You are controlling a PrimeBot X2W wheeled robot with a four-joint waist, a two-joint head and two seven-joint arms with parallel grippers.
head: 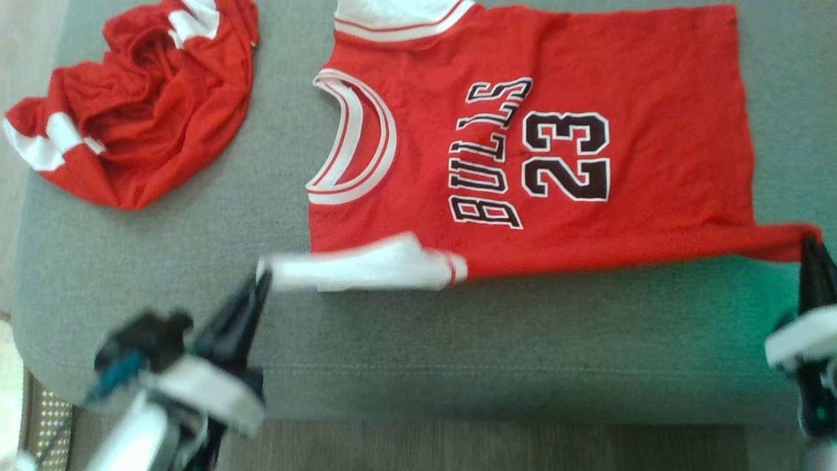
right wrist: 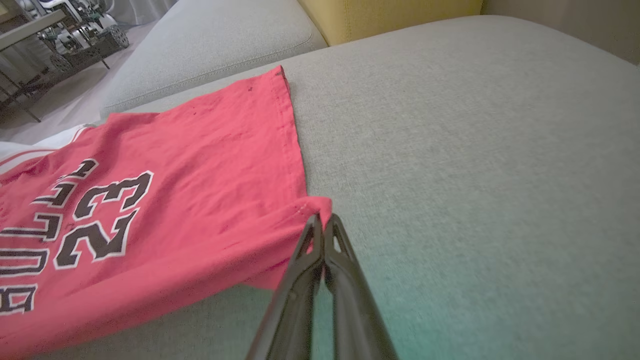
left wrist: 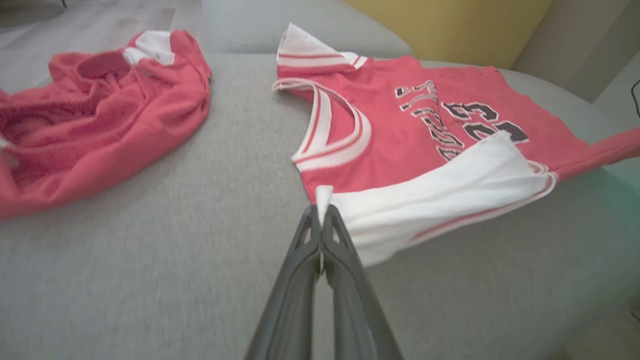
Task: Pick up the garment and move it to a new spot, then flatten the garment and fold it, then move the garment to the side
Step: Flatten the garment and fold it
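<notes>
One grey cushion (head: 418, 347) carries everything, and on it lie two red garments. The larger, the jersey (head: 654, 131), is spread flat, print up, over the cushion's middle and right part. Its long axis runs along the near edge, neck toward the cushion's left and hem toward its right edge. The smaller, one crumpled red-and-white garment (head: 150, 111), sits at the far left corner, well apart from the jersey and from both arms. There are two sets of fingers, one at each near corner. The left fingers (head: 239, 320) are pressed together on the white shoulder flap (head: 366, 268) at the jersey's near neck-end corner. The right fingers (head: 814, 275) pinch the near hem corner, which is drawn out to a point by the cushion's right edge. The jersey's body lies beyond both pairs, toward the far edge, so I judge a fold would carry the held near edge across the short axis to the far one, each arm being nearest its own corner
</notes>
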